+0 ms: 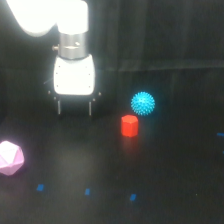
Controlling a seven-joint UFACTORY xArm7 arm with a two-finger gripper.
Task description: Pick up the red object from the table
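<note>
The red object (129, 125) is a small bright red hexagonal block standing on the black table (165, 175), right of centre. My gripper (75, 108) hangs from the white arm at upper left, to the exterior view's left of the red block and apart from it. Its two thin dark fingers (60, 107) point down with a wide gap between them, open and empty. The fingertips appear to be a little above the table.
A spiky blue ball (143, 103) sits just behind and to the right of the red block, almost touching it. A pink faceted polyhedron (10, 158) lies at the left edge. Small blue marks (87, 191) dot the front of the table.
</note>
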